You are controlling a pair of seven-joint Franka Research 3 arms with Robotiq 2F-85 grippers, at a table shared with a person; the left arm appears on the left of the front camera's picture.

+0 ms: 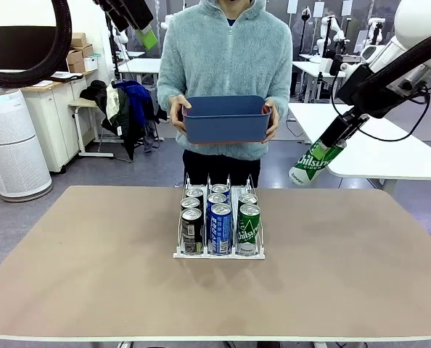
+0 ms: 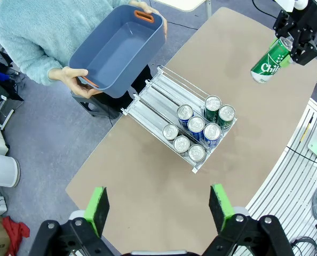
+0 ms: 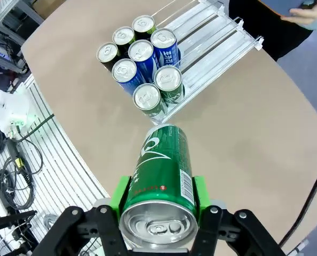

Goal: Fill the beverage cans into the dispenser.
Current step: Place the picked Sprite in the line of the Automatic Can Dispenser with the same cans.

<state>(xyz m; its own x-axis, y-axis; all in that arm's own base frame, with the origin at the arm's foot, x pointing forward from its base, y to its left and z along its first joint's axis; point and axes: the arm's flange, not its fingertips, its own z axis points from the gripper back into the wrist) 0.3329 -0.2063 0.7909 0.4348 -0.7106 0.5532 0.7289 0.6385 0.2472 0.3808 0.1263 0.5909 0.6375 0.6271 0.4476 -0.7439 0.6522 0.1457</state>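
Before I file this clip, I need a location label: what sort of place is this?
Probably a robotics lab or workshop: white work tables stand behind the person, cardboard boxes sit on a cabinet, and cables lie on the floor.

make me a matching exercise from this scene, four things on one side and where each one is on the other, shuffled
Things:
1. green can
2. blue bin
3. dispenser
4. left gripper

Places or states:
A. held in the person's hands
B. standing on the table, cans in all three lanes
C. jaws open, holding nothing
D. gripped by the right gripper, above the table

Pairs: 1-D, 2-A, 3-B, 4-C
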